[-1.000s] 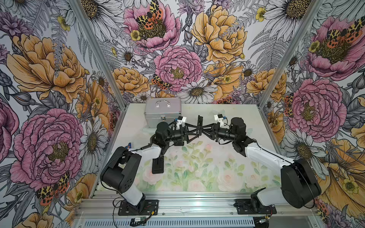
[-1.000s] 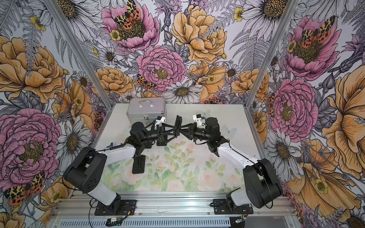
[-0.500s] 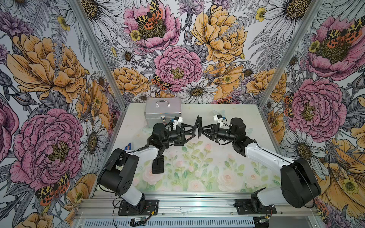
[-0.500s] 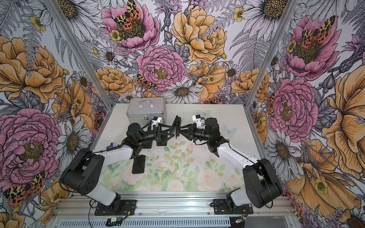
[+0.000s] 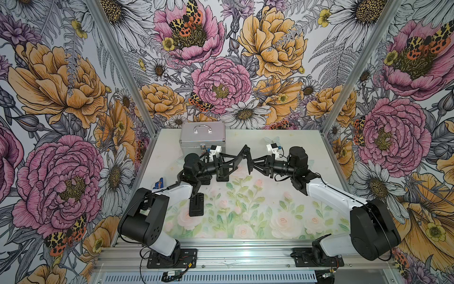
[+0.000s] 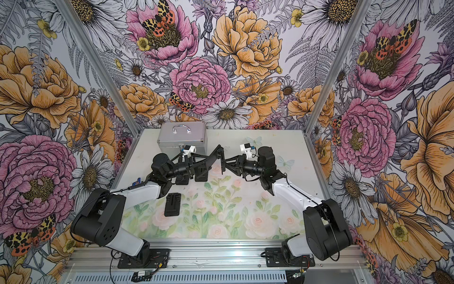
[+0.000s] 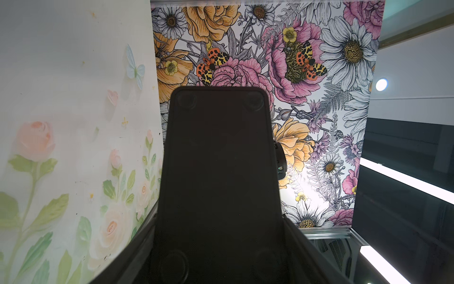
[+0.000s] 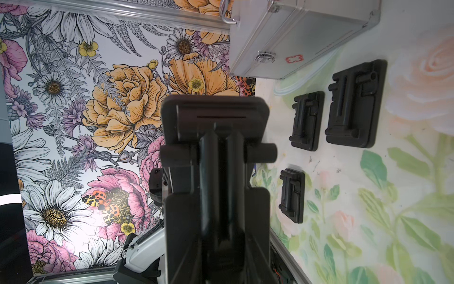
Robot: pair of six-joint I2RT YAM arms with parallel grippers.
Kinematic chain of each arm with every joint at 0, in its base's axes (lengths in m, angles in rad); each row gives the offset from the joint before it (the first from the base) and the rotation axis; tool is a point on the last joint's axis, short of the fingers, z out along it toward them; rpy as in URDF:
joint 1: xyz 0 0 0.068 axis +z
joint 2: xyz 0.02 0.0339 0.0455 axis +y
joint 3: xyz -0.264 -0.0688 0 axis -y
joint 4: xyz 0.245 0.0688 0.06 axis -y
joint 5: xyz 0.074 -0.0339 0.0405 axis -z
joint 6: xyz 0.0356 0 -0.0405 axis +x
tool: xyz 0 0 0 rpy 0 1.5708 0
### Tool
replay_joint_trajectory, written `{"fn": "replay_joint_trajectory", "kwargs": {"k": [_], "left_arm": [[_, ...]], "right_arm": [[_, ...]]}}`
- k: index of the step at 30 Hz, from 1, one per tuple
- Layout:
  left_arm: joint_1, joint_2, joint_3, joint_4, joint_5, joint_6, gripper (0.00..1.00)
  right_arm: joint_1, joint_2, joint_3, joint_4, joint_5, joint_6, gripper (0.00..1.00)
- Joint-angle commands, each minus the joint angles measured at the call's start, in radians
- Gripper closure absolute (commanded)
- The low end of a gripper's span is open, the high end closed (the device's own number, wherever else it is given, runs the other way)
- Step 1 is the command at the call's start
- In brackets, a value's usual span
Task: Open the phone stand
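Stand point(image 5: 237, 160): black plastic, matt. Its flat plate is smooth and dull in the left wrist view. The hinge bars carry a slight sheen in the right wrist view.

Folded stands point(image 8: 353, 103): same black matt plastic, moulded ridges.

Case point(image 5: 202, 137): silvery metal, brushed, satin panels with brighter edge strips. Handle point(image 5: 203, 127) and latch point(image 8: 264, 57): polished metal, shiny.

Mat point(image 5: 258, 209): printed, matt, smooth, with a few dark scuffs and specks.

Walls point(image 5: 221, 73): printed sheet, flat finish, faint glare in places.

Rail point(image 5: 245, 255): bare ribbed metal, satin.

Arm shells point(image 5: 329, 194): white glossy plastic. Joints point(image 5: 371, 228): black, matt.
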Motion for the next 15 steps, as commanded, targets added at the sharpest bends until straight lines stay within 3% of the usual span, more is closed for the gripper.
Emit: {"fn": "replay_joint_trajectory", "kwargs": {"k": [1, 10, 11, 15], "left_arm": [[0.055, -0.031, -0.026, 0.015, -0.014, 0.029, 0.63], [0.054, -0.036, -0.035, 0.014, -0.016, 0.029, 0.63], [0.052, -0.036, -0.034, 0.016, -0.018, 0.027, 0.63], [0.041, -0.037, -0.029, 0.014, -0.021, 0.023, 0.63]], "right_arm": [[-0.056, -0.039, 0.011, 0.002, 0.050, 0.004, 1.00], [-0.055, -0.017, 0.044, -0.027, 0.030, -0.013, 1.00], [-0.053, -0.016, 0.050, -0.027, 0.027, -0.014, 0.93], [-0.045, -0.010, 0.082, -0.034, 0.018, -0.021, 0.46]]}}
